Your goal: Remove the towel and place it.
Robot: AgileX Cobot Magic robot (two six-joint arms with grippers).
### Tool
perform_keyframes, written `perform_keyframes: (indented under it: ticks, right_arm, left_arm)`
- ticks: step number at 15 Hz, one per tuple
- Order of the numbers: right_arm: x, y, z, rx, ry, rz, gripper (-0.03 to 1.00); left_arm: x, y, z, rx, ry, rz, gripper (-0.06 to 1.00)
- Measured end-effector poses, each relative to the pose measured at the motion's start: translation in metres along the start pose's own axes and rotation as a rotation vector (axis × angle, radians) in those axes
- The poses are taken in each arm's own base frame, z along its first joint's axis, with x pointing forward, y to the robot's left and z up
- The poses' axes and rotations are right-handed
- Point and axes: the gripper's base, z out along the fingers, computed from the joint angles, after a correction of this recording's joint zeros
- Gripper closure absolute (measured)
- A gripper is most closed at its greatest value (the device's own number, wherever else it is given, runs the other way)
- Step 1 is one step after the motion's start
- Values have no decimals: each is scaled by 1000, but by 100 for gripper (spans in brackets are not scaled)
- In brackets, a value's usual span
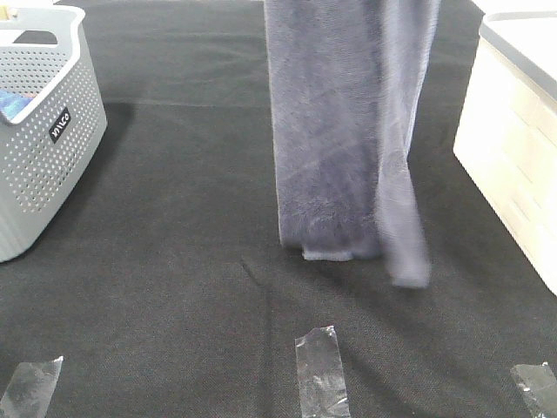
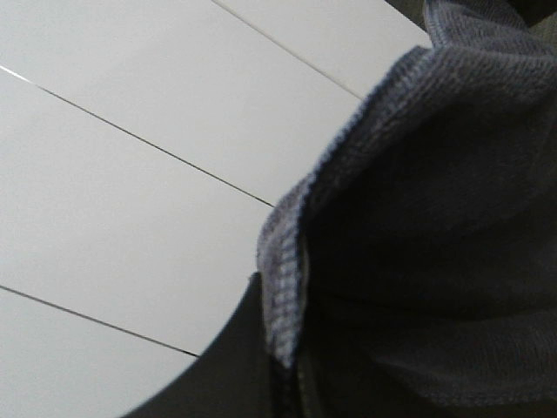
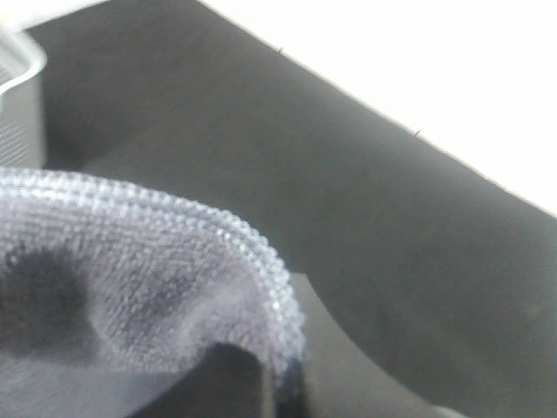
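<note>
Grey towel (image 1: 348, 131) hanging centre, perforated basket (image 1: 48, 139) left, white box (image 1: 513, 148) right

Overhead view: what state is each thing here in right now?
towel: held up, hanging in long folds, lower end near the black cloth.
basket: upright at the left, with something inside.
blue item: lying in the basket.
white box: standing at the right; open or closed, cannot tell.
tape strips: three, stuck flat on the cloth.
</note>
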Motion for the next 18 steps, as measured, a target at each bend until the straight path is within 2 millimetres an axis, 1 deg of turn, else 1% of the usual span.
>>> perform_keyframes:
  ticks: [3, 6, 8, 12, 14, 16, 17, 18]
  right_arm:
    - [-9, -11, 5, 116, -102, -2, 95]
    - [-14, -14, 10, 151, -173, 19, 95]
    - [-16, -15, 21, 162, -208, 25, 95]
    - [-24, -19, 44, 213, -359, 16, 95]
    - [-30, -22, 54, 241, -443, 13, 95]
    - [-31, -23, 70, 265, -519, 8, 95]
    - [-32, -23, 82, 287, -588, 5, 95]
    - [-33, -24, 84, 294, -609, 4, 95]
  left_arm:
    - [15, 10, 13, -81, -16, 8, 94]
    - [19, 15, 18, -128, -47, 11, 94]
    - [25, 19, 23, -162, -62, 0, 94]
    - [53, 34, 40, -273, -97, -36, 94]
    - [69, 37, 53, -330, -127, -28, 94]
    - [82, 39, 65, -404, -196, -17, 94]
    - [94, 39, 75, -472, -265, -24, 94]
    - [97, 39, 77, -485, -277, -27, 94]
